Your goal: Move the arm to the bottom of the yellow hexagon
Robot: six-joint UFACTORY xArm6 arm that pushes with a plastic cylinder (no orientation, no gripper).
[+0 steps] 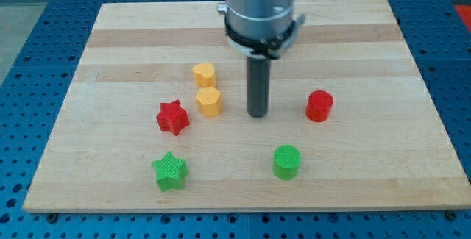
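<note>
The yellow hexagon lies on the wooden board a little left of the middle. My tip rests on the board to the right of the hexagon, about level with its lower edge and a short gap away from it. A second yellow block, heart-like in shape, sits just above the hexagon toward the view's top.
A red star lies left of and below the hexagon. A green star is at the bottom left. A green cylinder is at the bottom right of centre. A red cylinder stands right of my tip.
</note>
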